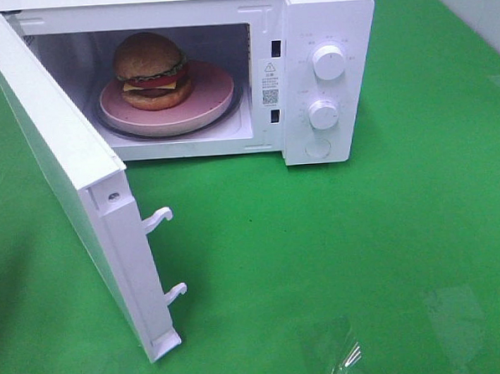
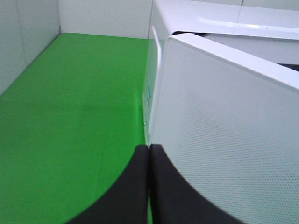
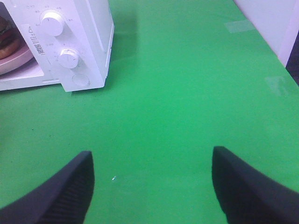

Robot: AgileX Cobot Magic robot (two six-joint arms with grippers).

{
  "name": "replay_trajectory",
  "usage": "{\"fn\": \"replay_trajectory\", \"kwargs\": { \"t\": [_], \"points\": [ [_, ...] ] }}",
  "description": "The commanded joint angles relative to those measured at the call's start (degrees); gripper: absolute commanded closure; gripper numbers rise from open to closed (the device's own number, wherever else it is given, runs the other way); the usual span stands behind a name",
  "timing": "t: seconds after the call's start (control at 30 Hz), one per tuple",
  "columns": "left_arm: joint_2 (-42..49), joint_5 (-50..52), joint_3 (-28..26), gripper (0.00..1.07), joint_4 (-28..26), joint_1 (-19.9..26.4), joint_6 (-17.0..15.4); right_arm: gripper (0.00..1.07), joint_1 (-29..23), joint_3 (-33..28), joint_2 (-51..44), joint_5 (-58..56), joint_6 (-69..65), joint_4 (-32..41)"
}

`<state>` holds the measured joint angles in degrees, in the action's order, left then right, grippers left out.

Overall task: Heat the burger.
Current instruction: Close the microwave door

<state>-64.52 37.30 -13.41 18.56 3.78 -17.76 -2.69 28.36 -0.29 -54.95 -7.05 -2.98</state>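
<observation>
The burger (image 1: 151, 71) sits on the round pink plate (image 1: 211, 93) inside the white microwave (image 1: 325, 24), on its glass turntable. The microwave door (image 1: 65, 176) stands wide open, swung out to the front left. My left gripper (image 2: 148, 161) is shut and empty, its fingertips close beside the outer face of the door (image 2: 229, 140). My right gripper (image 3: 152, 177) is open and empty above the green cloth, to the front right of the microwave (image 3: 79, 37). Neither gripper shows in the exterior high view.
Two white knobs (image 1: 328, 63) (image 1: 322, 114) and a round button (image 1: 317, 146) sit on the microwave's right panel. Two latch hooks (image 1: 158, 217) stick out of the door's edge. Green cloth (image 1: 362, 248) covers the table. White walls (image 2: 28, 42) stand at the left.
</observation>
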Motion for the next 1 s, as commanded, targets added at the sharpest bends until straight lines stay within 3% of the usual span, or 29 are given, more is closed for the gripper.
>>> {"fn": "replay_trajectory", "kwargs": {
  "t": [0.03, 0.2, 0.27, 0.43, 0.5, 0.53, 0.57, 0.6, 0.63, 0.7, 1.0],
  "points": [
    [-3.44, 6.42, -0.11, 1.07, 5.21, 0.11, -2.64, 0.4, 0.52, -0.06, -1.43, 0.11, -0.06, 0.4],
    [-7.28, 7.51, -0.86, 1.07, 8.37, 0.11, -4.87, 0.4, 0.52, -0.06, -1.43, 0.11, -0.06, 0.4],
    [-11.17, 7.73, -3.15, 1.07, 12.38, 0.11, -7.39, 0.4, 0.52, -0.06, -1.43, 0.11, -0.06, 0.4],
    [-13.81, 7.51, -5.21, 1.07, 13.12, -1.89, -8.31, 0.4, 0.52, -0.06, -1.43, 0.11, -0.06, 0.4],
    [-14.44, 7.16, -5.61, 1.07, 13.12, -3.38, -7.51, 0.4, 0.52, -0.06, -1.43, 0.11, -0.06, 0.4],
    [-15.64, 6.13, -6.47, 1.07, 11.86, -6.02, -4.64, 0.4, 0.52, -0.06, -1.43, 0.11, -0.06, 0.4],
    [-15.64, 6.13, -6.47, 1.07, 11.86, -6.02, -4.64, 0.4, 0.52, -0.06, -1.43, 0.11, -0.06, 0.4],
    [-17.02, 5.5, -7.22, 1.07, 7.56, -8.59, -2.69, 0.4, 0.52, -0.06, -1.43, 0.11, -0.06, 0.4],
    [-17.02, 5.5, -7.22, 1.07, 7.56, -8.59, -2.69, 0.4, 0.52, -0.06, -1.43, 0.11, -0.06, 0.4],
    [-19.25, 5.84, -8.14, 1.07, 1.83, -12.78, -0.17, 0.4, 0.52, -0.06, -1.43, 0.11, -0.06, 0.4],
    [-24.01, 5.9, -10.43, 1.07, -2.46, -19.02, 0.69, 0.4, 0.52, -0.06, -1.43, 0.11, -0.06, 0.4]
  ]
}}
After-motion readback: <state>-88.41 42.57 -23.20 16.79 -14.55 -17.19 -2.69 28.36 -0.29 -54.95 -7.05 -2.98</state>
